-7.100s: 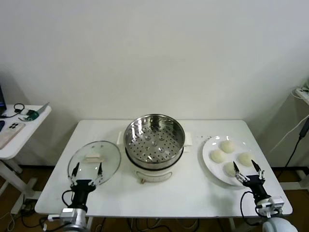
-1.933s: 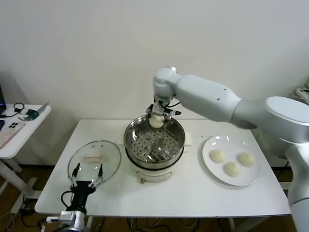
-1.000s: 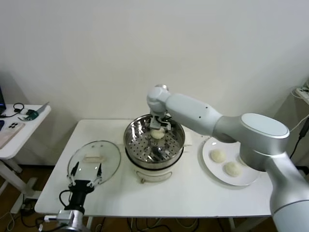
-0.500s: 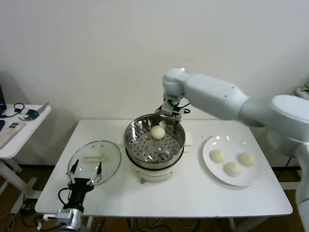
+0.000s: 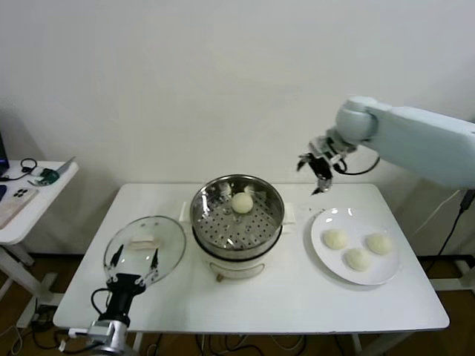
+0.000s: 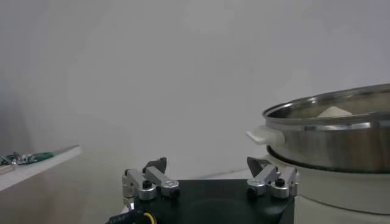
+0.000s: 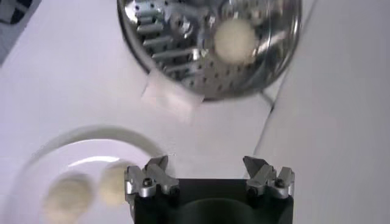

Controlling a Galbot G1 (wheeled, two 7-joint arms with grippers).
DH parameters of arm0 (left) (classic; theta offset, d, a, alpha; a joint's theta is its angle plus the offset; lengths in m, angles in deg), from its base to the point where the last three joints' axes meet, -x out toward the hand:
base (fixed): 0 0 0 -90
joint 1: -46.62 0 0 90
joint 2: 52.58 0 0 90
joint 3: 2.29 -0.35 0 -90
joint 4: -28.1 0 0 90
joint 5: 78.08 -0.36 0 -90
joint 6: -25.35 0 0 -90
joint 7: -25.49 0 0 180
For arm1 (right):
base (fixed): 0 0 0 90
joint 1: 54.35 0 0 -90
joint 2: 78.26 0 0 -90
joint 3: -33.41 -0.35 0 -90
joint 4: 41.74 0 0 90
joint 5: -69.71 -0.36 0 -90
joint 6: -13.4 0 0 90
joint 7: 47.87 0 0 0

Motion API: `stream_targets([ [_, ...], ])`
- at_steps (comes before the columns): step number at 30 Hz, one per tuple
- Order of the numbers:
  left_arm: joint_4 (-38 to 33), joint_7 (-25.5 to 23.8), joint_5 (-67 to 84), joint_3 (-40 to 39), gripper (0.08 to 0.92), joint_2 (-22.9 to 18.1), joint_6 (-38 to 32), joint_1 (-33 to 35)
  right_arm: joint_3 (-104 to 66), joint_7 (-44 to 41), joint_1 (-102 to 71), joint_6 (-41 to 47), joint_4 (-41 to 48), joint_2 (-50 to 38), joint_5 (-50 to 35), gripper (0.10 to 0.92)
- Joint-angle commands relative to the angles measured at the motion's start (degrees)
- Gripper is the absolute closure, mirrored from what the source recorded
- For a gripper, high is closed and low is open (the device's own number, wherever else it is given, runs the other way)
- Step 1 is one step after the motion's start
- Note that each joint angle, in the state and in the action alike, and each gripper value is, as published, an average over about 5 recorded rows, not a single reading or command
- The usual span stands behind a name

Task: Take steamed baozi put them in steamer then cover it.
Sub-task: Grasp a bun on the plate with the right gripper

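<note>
Right end effector [image 5: 318,172]: fingers spread apart, empty, raised in the air between steamer and plate.
Left end effector [image 5: 133,262]: fingers spread wide, empty, parked at the bench's [image 5: 260,304] near edge beside the cover.
Steamer [image 5: 237,215]: one, shiny perforated steel basket on white base, mid-bench.
Steamed baozi: four, smooth, round, cream-white; one [image 5: 242,202] inside the steamer, three [image 5: 358,249] on a flat white plate [image 5: 320,222].
Cover [image 5: 145,248]: one, round clear glass, white handle, flat on bench.
</note>
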Motion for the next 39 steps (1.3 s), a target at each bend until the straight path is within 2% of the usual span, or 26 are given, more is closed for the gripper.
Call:
stream_targets([
  [1,0.26,0.00,-0.21,0.05,0.177,0.00,-0.04,-0.01,-8.66,-0.94,-14.34,6.96,2.27,-8.96,2.91,0.203],
  [8,-0.09,0.06,-0.26,0.37,0.177,-0.16,0.20,0.16,-18.01,-2.27,-24.98,4.70,10.28,-5.52,9.64,0.203],
  [15,0.03,0.13,-0.37,0.37,0.177,-0.47,0.45,-0.06,-22.41,-1.65,-31.11,4.54,13.52,-1.96,10.99,0.203],
  [39,1.53,0.13,-0.75,1.95,0.177,-1.11,-0.21,0.06,-30.19,0.43,-35.50,2.52,25.80,6.83,16.88,0.203],
])
